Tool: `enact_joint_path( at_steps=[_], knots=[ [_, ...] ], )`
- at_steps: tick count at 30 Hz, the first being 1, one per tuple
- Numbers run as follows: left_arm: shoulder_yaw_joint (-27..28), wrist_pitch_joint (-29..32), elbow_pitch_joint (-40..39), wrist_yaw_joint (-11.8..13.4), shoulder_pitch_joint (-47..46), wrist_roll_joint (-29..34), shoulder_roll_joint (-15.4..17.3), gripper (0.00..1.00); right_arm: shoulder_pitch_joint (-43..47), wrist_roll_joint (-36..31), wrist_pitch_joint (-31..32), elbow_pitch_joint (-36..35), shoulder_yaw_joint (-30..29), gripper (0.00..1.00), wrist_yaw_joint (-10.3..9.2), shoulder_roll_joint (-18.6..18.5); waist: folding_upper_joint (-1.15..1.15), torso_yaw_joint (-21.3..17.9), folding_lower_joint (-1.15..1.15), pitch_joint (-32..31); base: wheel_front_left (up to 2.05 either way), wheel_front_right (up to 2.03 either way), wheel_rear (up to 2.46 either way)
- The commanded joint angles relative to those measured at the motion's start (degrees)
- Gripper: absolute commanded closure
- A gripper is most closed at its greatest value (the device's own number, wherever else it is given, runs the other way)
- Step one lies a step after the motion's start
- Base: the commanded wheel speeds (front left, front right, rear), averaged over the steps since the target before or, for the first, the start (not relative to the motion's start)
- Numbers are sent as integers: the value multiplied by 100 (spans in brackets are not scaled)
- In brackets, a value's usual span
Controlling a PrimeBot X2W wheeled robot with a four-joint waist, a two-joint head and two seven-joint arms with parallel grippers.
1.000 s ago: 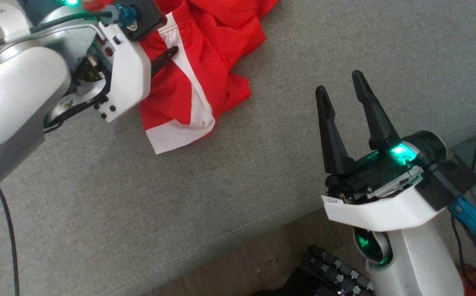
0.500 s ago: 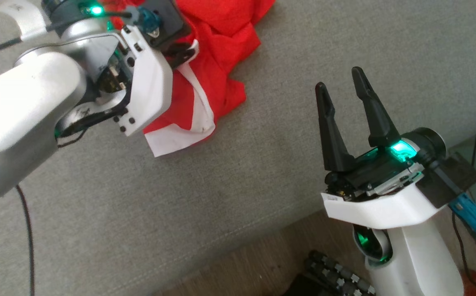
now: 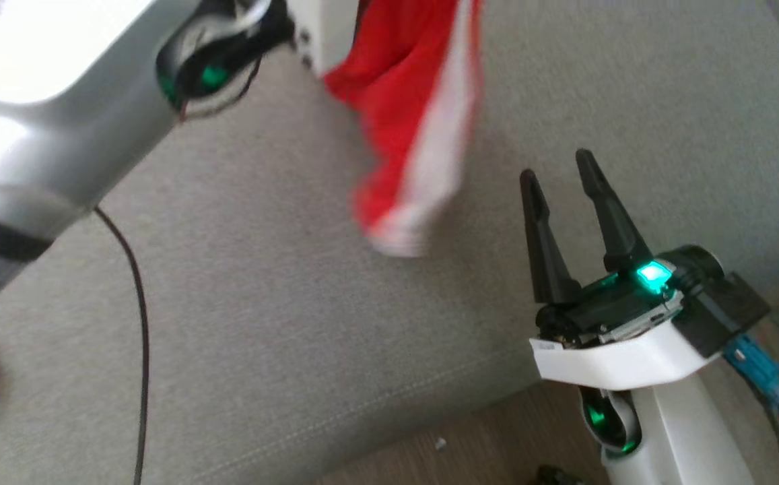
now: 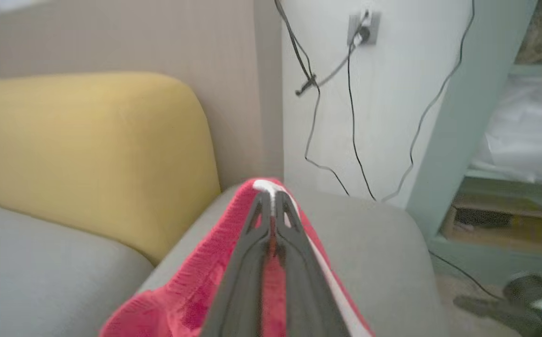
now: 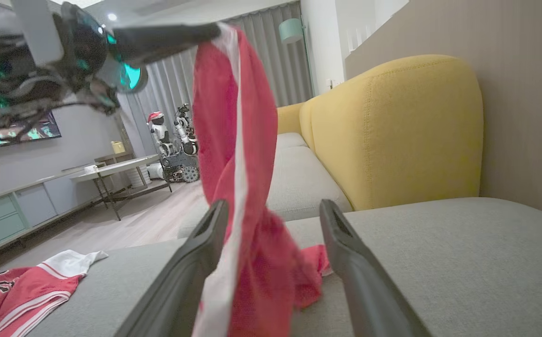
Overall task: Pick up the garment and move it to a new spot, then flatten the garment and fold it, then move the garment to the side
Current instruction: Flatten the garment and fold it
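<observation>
The garment (image 3: 402, 114) is red with a white band and hangs blurred from the top of the head view. My left gripper (image 4: 271, 196) is shut on its white-edged fold, and red mesh (image 4: 191, 290) spreads below the fingers. The right wrist view shows that left gripper (image 5: 214, 32) held high, with the garment (image 5: 224, 140) draped down from it in a long strip. Its lower end rests on the grey seat. My right gripper (image 3: 557, 168) stands open at the lower right, apart from the cloth. Its fingers (image 5: 205, 252) hold nothing.
The grey sofa seat (image 3: 261, 303) stretches under both arms, with its front edge and wooden floor (image 3: 483, 451) below. A yellow back cushion (image 5: 392, 131) rises behind. Another red and white cloth with dark lettering (image 5: 13, 290) lies to the left. A black cable (image 3: 140, 323) hangs from my left arm.
My left gripper has shut on the garment and lifted it off the seat, so it now hangs instead of lying crumpled. The head view has shifted. The right gripper stays open in place.
</observation>
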Motion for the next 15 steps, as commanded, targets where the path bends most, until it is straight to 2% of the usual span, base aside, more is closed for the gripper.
enact_joint_path(
  at_steps=[1, 4, 7, 11, 15],
  knots=[
    [408, -164, 49, 121, -468, 42, 10, 100, 10, -78, -38, -162, 92, 0, 36, 0, 0, 244, 0, -309, 0, 0, 0],
    [594, -278, 296, 444, -396, -102, -136, 100, 89, -141, -38, -139, 59, 0, 36, 0, 0, 439, 0, -496, 0, 0, 0],
    [602, -87, 386, 694, -131, -309, -91, 100, 170, -200, -38, -112, 70, 0, 36, 0, 0, 639, 0, -586, 0, 0, 0],
    [542, 44, 229, 918, 613, -621, 245, 100, 239, -249, -38, -58, 88, 0, 36, 0, 0, 858, 0, -589, 0, 0, 0],
    [564, -261, -122, 1037, 1757, -1012, 760, 100, 265, -287, -38, 158, 105, 0, 36, 0, 0, 990, 0, -522, 0, 0, 0]
  ],
)
